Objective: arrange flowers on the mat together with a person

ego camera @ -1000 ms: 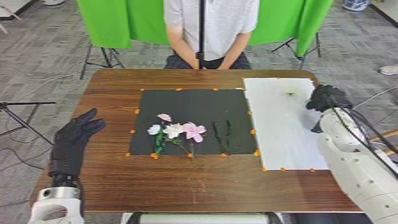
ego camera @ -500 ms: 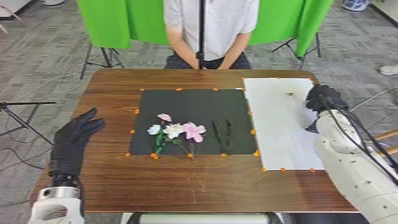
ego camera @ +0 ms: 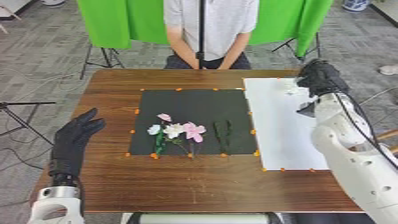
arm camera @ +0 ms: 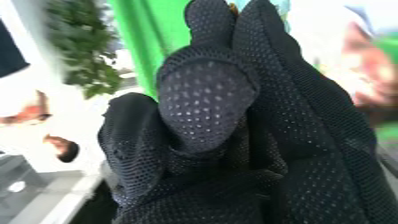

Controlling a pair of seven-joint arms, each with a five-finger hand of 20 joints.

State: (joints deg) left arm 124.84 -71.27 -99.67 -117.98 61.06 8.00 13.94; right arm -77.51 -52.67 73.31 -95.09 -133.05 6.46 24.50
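In the head view my right hand (ego camera: 322,76) is over the far right corner of the white mat (ego camera: 282,135), with its thumb and fingers closed together. A pale flower (ego camera: 290,90) lies on that mat just left of the hand. The right wrist view shows my right hand (arm camera: 209,105) with a small brownish thing held between its fingertips. My left hand (ego camera: 78,131) is open, left of the black mat (ego camera: 182,102). White flowers (ego camera: 174,131), a pink flower (ego camera: 194,131) and dark green stems (ego camera: 222,136) lie on the black mat.
Small orange pieces (ego camera: 253,132) sit along the edges of both mats. The brown table (ego camera: 195,185) extends in front of them. A dark vertical pole (ego camera: 201,35) stands at the table's far edge, and green cloth (ego camera: 289,20) hangs behind.
My right hand has moved away from the robot and slightly left, from the white mat's right edge to its far corner near the pale flower. The left hand has stayed still.
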